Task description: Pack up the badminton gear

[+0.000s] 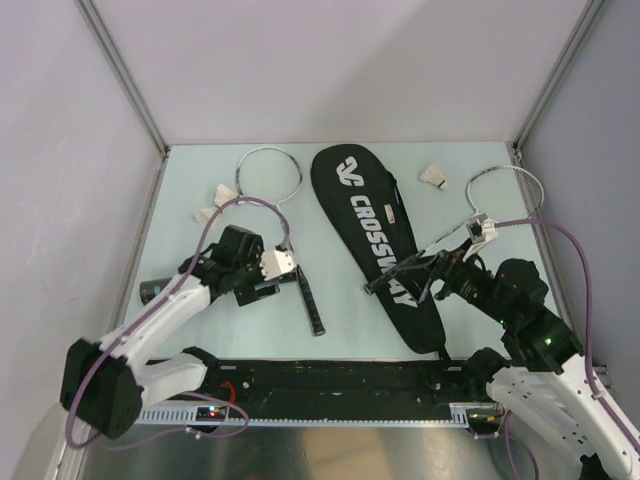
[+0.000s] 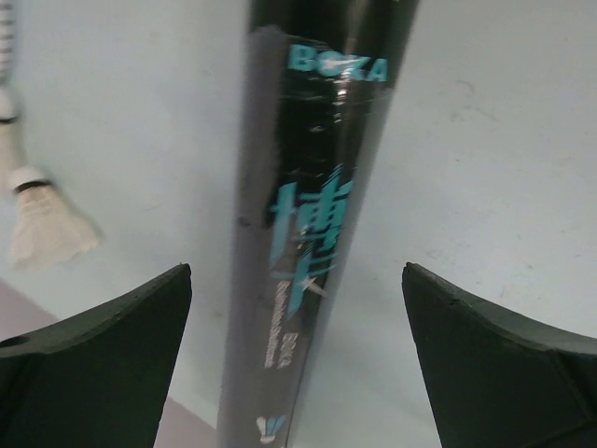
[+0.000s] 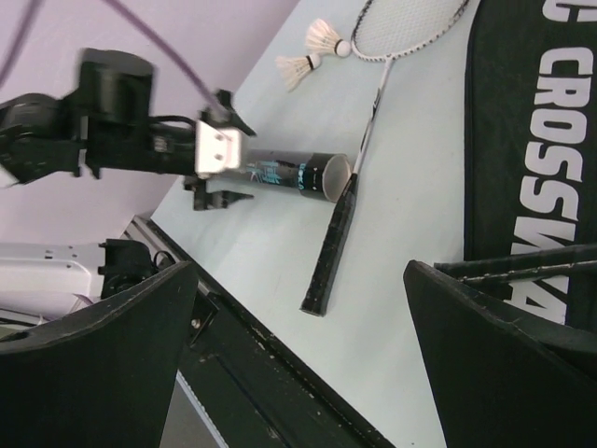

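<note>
The black tube (image 2: pixel 308 187) lies on the table between my left gripper's (image 2: pixel 297 271) open fingers, not touched; its end sticks out left of the arm (image 1: pixel 155 291). My left gripper (image 1: pixel 265 285) hovers over it. One silver racquet (image 1: pixel 310 300) lies beside the tube's open mouth (image 3: pixel 334 177). The black CROSSWAY bag (image 1: pixel 380 235) lies flat in the middle. The second racquet's handle (image 1: pixel 395 273) rests across the bag, next to my open, empty right gripper (image 1: pixel 440 270) (image 3: pixel 298 266). Two shuttlecocks (image 1: pixel 222 194) (image 1: pixel 206 215) lie at the far left, a third (image 1: pixel 432 177) at the far right.
The black rail (image 1: pixel 330 375) with both arm bases runs along the near table edge. Grey walls close in the left, back and right sides. A purple cable (image 1: pixel 560 240) loops over each arm.
</note>
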Motion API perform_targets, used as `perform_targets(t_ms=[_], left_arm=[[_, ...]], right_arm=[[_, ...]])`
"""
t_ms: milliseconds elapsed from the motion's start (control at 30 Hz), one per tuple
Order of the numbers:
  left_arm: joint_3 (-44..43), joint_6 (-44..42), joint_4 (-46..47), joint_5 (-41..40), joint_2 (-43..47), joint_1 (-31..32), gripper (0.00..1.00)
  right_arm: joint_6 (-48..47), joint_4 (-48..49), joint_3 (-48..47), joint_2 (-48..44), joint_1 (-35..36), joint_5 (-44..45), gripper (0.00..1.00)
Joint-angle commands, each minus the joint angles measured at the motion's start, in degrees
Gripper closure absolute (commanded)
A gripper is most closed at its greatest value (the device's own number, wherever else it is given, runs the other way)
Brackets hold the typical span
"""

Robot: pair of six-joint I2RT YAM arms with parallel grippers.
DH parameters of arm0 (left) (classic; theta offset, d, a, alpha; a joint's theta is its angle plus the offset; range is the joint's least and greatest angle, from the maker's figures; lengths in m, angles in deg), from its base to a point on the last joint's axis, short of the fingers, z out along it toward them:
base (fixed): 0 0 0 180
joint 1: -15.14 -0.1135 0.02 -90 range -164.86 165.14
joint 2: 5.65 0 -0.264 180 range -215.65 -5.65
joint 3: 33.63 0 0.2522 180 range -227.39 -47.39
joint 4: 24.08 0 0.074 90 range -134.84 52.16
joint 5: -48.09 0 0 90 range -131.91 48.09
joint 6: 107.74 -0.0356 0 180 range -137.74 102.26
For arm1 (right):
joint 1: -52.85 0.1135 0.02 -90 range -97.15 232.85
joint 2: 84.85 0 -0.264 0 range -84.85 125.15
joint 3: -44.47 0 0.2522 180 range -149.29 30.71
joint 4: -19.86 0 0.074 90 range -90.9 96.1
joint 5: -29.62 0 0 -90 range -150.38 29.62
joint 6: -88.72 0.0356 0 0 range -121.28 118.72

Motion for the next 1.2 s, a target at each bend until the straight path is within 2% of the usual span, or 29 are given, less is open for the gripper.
perform_targets(t_ms=[0, 167, 400, 600, 767, 867, 967, 1167], left_arm=[[-2.1, -6.3, 0.8, 5.1, -8.0, -0.7, 0.03], [-3.6, -7.1, 2.5, 5.8, -15.3, -0.8, 0.07], [-2.9, -6.8, 5.4, 6.8, -18.4, -0.8, 0.13], [-1.8, -6.3, 6.1, 6.5, -18.4, -0.8, 0.06], [-1.1, -6.9, 6.3, 6.3, -18.5, -0.8, 0.06], [-1.1, -6.2, 6.4, 6.9, -20.1, -0.8, 0.11], [-2.3, -3.5, 6.5, 6.5, -21.5, -0.7, 0.2], [-3.2, 3.7, 6.4, 7.5, -16.6, -0.5, 0.35]], right_arm=[[-0.7, -0.4, -0.2, -2.9, -0.2, -0.6, 0.01], [-1.0, -2.5, -0.2, -5.7, -0.4, 1.1, 0.01], [-0.9, -3.2, -0.2, -6.1, -0.5, 1.8, 0.01], [-0.5, -3.5, -0.2, -6.1, -0.5, 1.5, 0.01], [-0.3, -3.8, -0.1, -6.7, -0.6, 1.5, 0.01], [-0.1, -3.8, -0.2, -6.9, -0.6, 1.2, 0.01], [-0.1, -4.1, -0.2, -6.8, -0.6, 1.1, 0.01], [0.6, -4.4, -0.2, -6.6, -0.6, 0.6, 0.0]])
